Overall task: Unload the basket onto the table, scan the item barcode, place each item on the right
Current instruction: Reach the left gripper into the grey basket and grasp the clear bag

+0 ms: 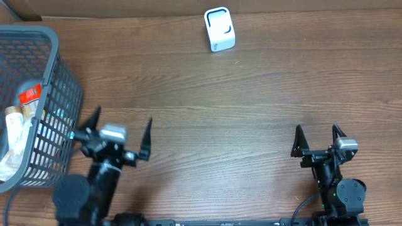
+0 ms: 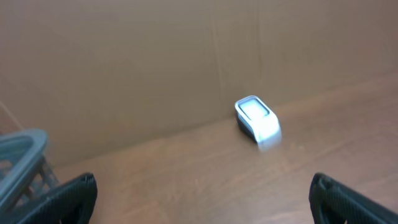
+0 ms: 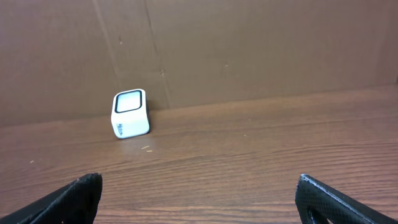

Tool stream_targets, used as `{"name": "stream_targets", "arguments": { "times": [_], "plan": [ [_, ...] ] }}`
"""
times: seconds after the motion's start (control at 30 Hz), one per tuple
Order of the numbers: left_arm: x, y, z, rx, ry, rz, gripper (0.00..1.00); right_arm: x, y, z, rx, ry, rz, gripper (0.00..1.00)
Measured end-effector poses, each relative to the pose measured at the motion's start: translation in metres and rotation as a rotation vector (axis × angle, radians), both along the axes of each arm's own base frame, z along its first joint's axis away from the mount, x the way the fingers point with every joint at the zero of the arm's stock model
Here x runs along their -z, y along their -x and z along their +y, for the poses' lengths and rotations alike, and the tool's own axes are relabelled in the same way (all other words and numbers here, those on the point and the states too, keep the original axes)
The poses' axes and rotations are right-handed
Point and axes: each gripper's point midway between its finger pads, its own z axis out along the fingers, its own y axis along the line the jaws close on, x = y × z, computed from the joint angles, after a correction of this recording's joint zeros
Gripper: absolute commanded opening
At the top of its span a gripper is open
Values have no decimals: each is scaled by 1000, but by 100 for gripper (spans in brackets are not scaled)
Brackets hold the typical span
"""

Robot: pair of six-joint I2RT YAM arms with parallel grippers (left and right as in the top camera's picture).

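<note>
The white barcode scanner (image 1: 219, 29) stands at the far edge of the wooden table, also seen in the left wrist view (image 2: 257, 118) and the right wrist view (image 3: 130, 114). Packaged items (image 1: 22, 116) lie in the grey wire basket (image 1: 55, 37) at the left; no barcode shows on them. My left gripper (image 1: 124, 116) hangs just right of the basket, open and empty (image 2: 202, 186). Near the front right edge my right gripper (image 1: 316, 129) is open too, with nothing between its fingers (image 3: 198, 180).
A brown cardboard wall (image 3: 249, 50) closes off the back of the table behind the scanner. The basket's corner (image 2: 22, 149) shows at the left of the left wrist view. Bare wood lies between the two arms and the scanner.
</note>
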Motion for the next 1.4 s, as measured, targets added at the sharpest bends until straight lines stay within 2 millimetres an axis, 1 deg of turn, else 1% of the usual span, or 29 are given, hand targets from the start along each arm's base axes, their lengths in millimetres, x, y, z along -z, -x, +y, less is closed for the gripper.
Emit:
{"name": "stream_targets", "arguments": {
  "times": [0.03, 0.07, 0.1, 0.2, 0.3, 0.4, 0.53, 0.63, 0.7, 0.77, 0.8, 0.87, 0.97, 1.03, 1.07, 1.2, 1.3, 1.33, 1.4],
  "plan": [
    [-3, -1, 0, 2, 0, 36, 100, 0, 0, 0, -1, 0, 0, 100],
    [-16, -7, -1, 7, 1, 91, 100, 0, 0, 0, 0, 0, -1, 100],
    [-25, -11, -2, 10, 1, 140, 100, 0, 0, 0, 0, 0, -1, 100],
    [-46, -24, -2, 18, -21, 294, 100, 0, 0, 0, 0, -1, -1, 100],
    [-70, -38, -3, 30, -39, 405, 100, 0, 0, 0, 0, -1, -1, 100],
    [-97, -55, -6, 55, -39, 445, 100, 0, 0, 0, 0, 0, -1, 100],
    [-122, -73, -12, 90, -39, 442, 100, 0, 0, 0, 0, 0, -1, 100],
    [-126, -82, -11, 88, -48, 434, 100, 0, 0, 0, 0, 0, 0, 100],
    [-121, -86, -10, 84, -49, 453, 100, 0, 0, 0, 0, 0, 0, 100],
    [-113, -90, -3, 44, -55, 486, 100, 0, 0, 0, 0, 0, -1, 100],
    [-109, -93, 4, 2, -48, 503, 100, 0, 0, 0, 0, 0, 0, 100],
    [-101, -96, 31, -140, 5, 545, 100, 0, 0, 0, 0, 0, 0, 100],
    [-90, -90, 89, -383, 117, 593, 100, 0, 0, 0, 0, -1, 0, 100],
    [-85, -79, 128, -534, 207, 607, 100, 0, 0, 0, 0, 0, -1, 100],
    [-83, -69, 153, -625, 267, 608, 100, 0, 0, 0, 0, 0, -1, 100],
    [-75, -35, 220, -879, 440, 588, 100, 0, 0, 0, 0, 0, -1, 100],
    [-55, -12, 258, -1049, 592, 588, 100, 0, 0, 0, 0, -1, 0, 100],
    [-50, -8, 266, -1080, 621, 587, 100, 0, 0, 0, 0, 0, 0, 100],
    [-30, -1, 285, -1147, 682, 596, 100, 0, 0, 0, 0, 0, -1, 100]
  ]
}}
